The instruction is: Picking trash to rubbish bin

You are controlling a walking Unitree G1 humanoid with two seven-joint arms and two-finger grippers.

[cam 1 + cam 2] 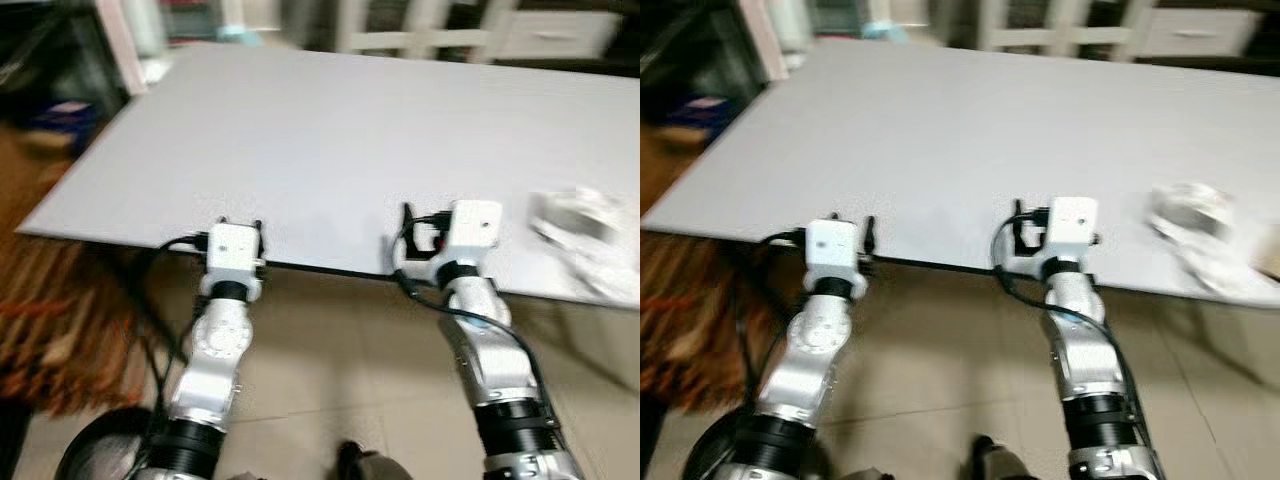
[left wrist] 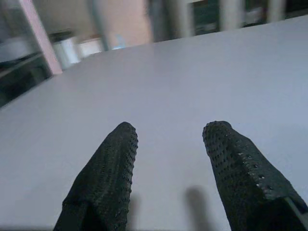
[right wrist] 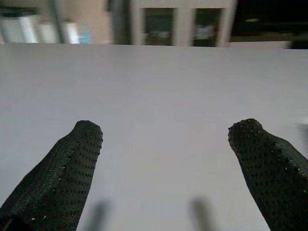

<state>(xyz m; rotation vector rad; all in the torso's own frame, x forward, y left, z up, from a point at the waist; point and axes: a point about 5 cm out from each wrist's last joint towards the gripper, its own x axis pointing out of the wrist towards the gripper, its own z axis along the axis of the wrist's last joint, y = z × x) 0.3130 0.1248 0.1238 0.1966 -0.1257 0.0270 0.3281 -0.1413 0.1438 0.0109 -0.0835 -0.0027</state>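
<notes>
On the grey desk (image 1: 330,130), near its right front edge, lies crumpled white trash (image 1: 585,235), probably light and soft, best pinched at a raised fold by the right hand (image 3: 166,159), which like the left hand (image 2: 168,163) has its fingers apart.

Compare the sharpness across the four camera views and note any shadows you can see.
Left and right eye views: motion-blurred except for my fairly sharp arms, the crumpled white trash smeared. Left wrist view: the left claw is fairly sharp, background soft. Right wrist view: the right claw has crisp dotted pads; faint finger shadows fall on the grey table.
</notes>
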